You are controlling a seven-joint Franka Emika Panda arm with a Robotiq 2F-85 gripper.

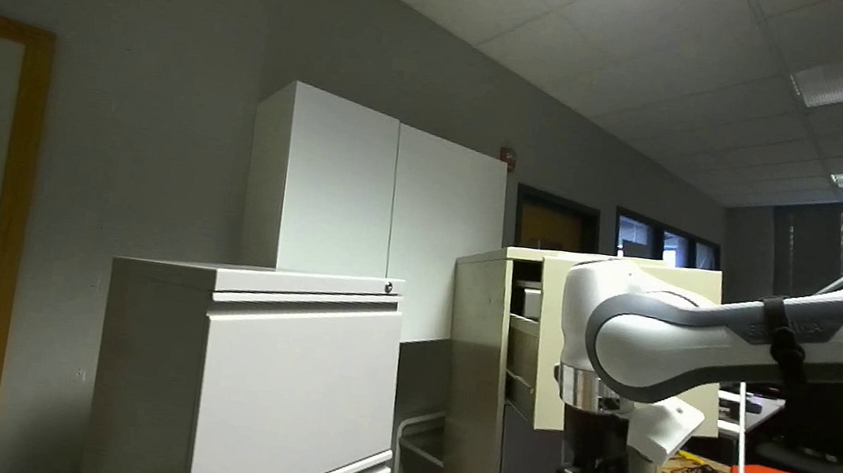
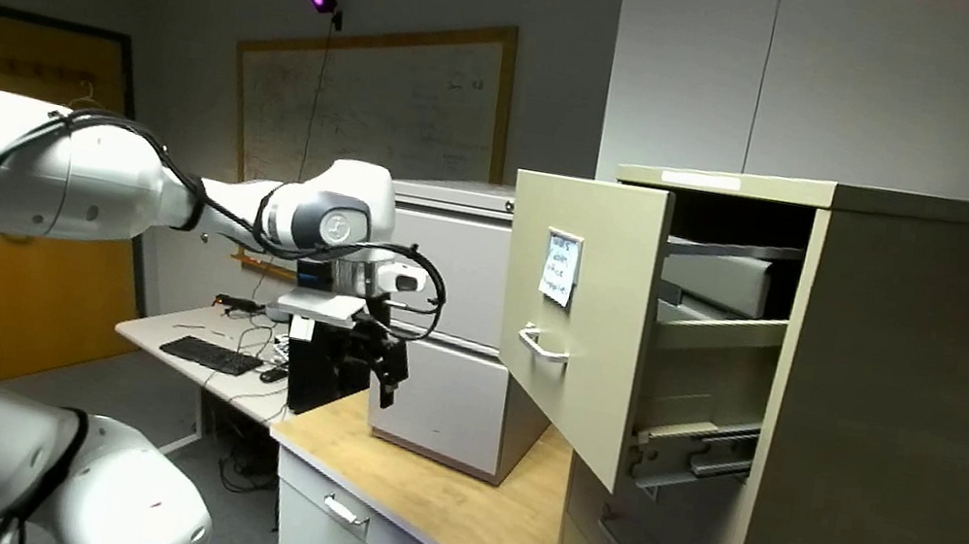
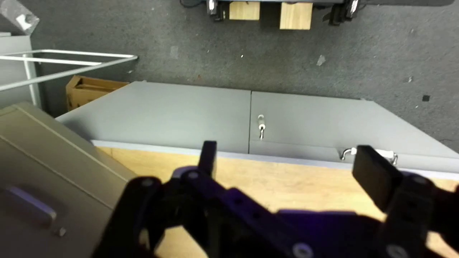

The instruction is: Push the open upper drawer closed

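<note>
Counter [image 2: 446, 502]: wood top, lower centre of an exterior view, also across the lower half of the wrist view. Filing cabinet [image 2: 918, 443]: tall, beige, right side of an exterior view. Wall cupboard [image 1: 339, 185]: pale, two doors, mid-frame in an exterior view. Robot arm [image 1: 658, 353]: white and grey, in from the right edge of an exterior view, wrist bent down. Grey cabinet [image 1: 296, 383]: light, on the counter, lower left of centre in an exterior view. Upper drawer [image 2: 598, 330]: top one of the filing cabinet, pulled out, cream front right of centre in an exterior view; open gap between front and cabinet shows in both exterior views. Grey boxy thing [image 2: 715, 279]: in that gap, can't tell what. Fingers [image 3: 376, 177]: spread apart in the wrist view, one near centre, one at right, counter showing between them. They point down; in an exterior view they show left of the drawer front. Label [image 2: 560, 268]: on the drawer front, writing too small to read. Handle [image 2: 542, 350]: small bar, just below the label.
</note>
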